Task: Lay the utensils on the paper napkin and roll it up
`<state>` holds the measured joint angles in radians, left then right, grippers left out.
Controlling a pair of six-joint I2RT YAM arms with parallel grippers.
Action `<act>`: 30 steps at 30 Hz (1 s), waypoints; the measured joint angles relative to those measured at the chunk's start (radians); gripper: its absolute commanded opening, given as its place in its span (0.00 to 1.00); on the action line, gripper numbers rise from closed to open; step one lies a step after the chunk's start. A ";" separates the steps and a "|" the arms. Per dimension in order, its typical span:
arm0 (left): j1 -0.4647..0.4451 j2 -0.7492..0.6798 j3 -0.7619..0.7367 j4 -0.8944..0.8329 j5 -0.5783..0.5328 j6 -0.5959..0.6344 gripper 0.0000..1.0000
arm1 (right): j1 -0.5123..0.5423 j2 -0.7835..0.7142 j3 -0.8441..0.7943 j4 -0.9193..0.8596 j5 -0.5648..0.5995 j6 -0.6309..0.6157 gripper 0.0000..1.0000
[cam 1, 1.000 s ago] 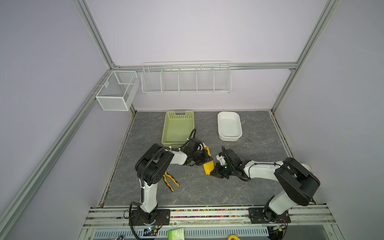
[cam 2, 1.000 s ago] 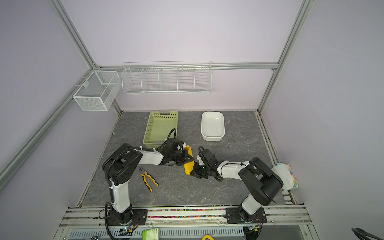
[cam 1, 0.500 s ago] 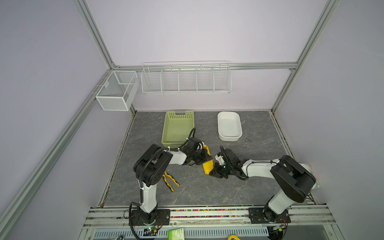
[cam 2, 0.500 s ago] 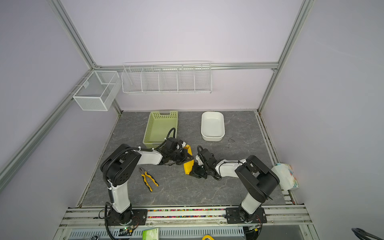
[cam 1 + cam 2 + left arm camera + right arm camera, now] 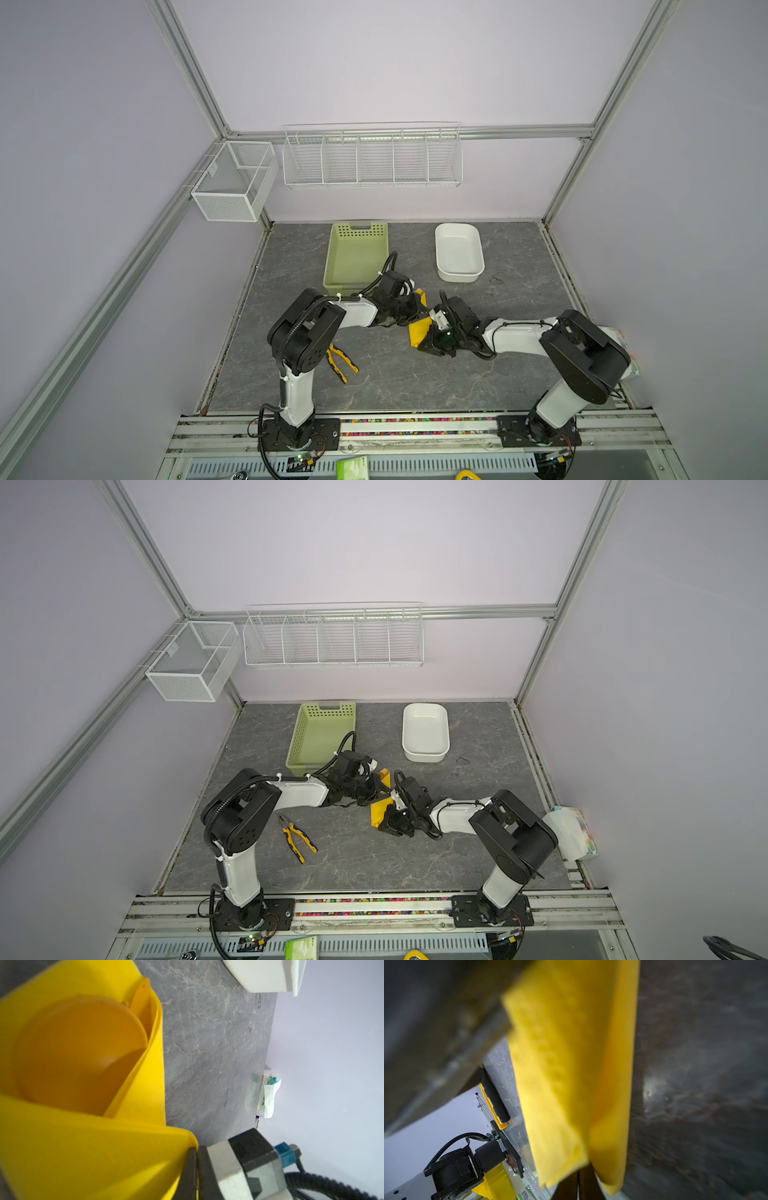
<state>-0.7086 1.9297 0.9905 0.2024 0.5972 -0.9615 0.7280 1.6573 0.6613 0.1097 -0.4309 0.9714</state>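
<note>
The left hand [image 5: 411, 309] and right hand [image 5: 430, 340] are each clamped shut on the yellow napkin [image 5: 417, 330], folded at mid-desk [image 5: 415, 382] near the green basket [image 5: 357, 253]. The orange spoon [image 5: 79, 1049] lies wrapped inside the fold.

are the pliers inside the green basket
No, the pliers lie on the grey table, well outside the green basket.
</note>
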 measured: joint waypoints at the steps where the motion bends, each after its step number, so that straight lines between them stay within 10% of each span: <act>1: -0.002 0.005 0.001 0.003 0.002 -0.003 0.00 | 0.000 0.000 0.000 0.000 0.000 0.000 0.07; 30: -0.023 0.108 -0.029 0.183 0.000 -0.076 0.00 | 0.009 0.000 0.006 -0.012 0.008 -0.010 0.09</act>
<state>-0.7319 2.0373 0.9611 0.3851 0.5968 -1.0374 0.7368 1.6569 0.6674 0.0975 -0.4229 0.9611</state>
